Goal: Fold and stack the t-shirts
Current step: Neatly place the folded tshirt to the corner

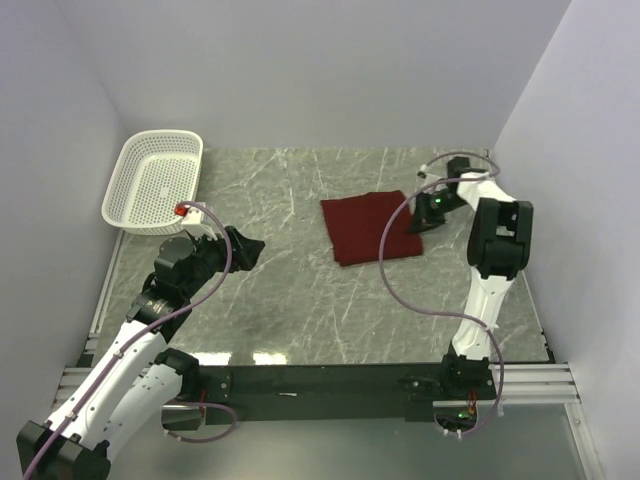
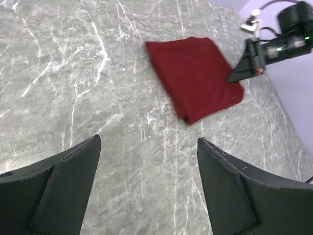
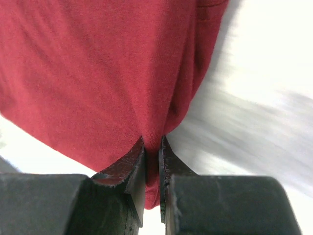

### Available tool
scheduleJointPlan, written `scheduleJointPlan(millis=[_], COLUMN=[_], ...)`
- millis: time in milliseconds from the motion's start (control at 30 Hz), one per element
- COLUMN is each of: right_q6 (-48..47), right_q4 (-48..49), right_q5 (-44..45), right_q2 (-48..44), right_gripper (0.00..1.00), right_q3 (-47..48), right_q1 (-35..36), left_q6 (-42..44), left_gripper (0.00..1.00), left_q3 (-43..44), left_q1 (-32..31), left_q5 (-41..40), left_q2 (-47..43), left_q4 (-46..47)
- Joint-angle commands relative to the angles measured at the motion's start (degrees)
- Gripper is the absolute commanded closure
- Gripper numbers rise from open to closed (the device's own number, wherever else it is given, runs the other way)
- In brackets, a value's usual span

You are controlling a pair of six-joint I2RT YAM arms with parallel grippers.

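A dark red t-shirt (image 1: 368, 226) lies folded into a small rectangle on the marble table, right of centre. My right gripper (image 1: 416, 226) is at the shirt's right edge, shut on a fold of the red cloth (image 3: 152, 147), which fills the right wrist view. The left wrist view shows the same folded t-shirt (image 2: 195, 78) far ahead, with the right gripper's black fingers (image 2: 242, 66) at its edge. Well apart from the shirt, my left gripper (image 1: 248, 250) hovers over bare table at the left, its wide fingers (image 2: 63, 181) open with nothing between them.
A white perforated basket (image 1: 155, 180) stands at the back left corner, close behind the left arm. White walls enclose the table on the left, back and right. A purple cable (image 1: 395, 270) loops over the table near the shirt.
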Motion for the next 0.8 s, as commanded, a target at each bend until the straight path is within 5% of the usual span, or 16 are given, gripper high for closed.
scheduleJointPlan(millis=[0,200,600,733,767], right_q6=[-5.9,-8.5,-7.5,-6.9,-7.0], right_q4=[-4.7,-9.7,-14.6,-11.9,-10.8], right_q5=[8.1,12.5,22.5,25.7,26.3], right_q2=[-2.5,1.5,11.7,10.7,9.5], right_gripper=[1.0,1.0,0.98,0.47,0.42], right_q3=[5.5,16.0,36.3,33.5,32.9], right_q1=[-6.1,-15.3,-16.4,-16.4,-16.4], left_q6=[0.2,-0.2,0.2,0.5,0.7], left_gripper=[0.15,0.15,0.15,0.14,0.15], left_q3=[0.2,-0.3,0.3,0.5,0.7], left_q1=[0.3,0.3,0.4,0.4,0.4], left_q5=[0.6,1.1,1.2,1.2,1.2], left_q2=[-0.3,-0.1,0.4,0.3,0.4], left_q4=[1.7,2.6,2.2,1.9,1.9])
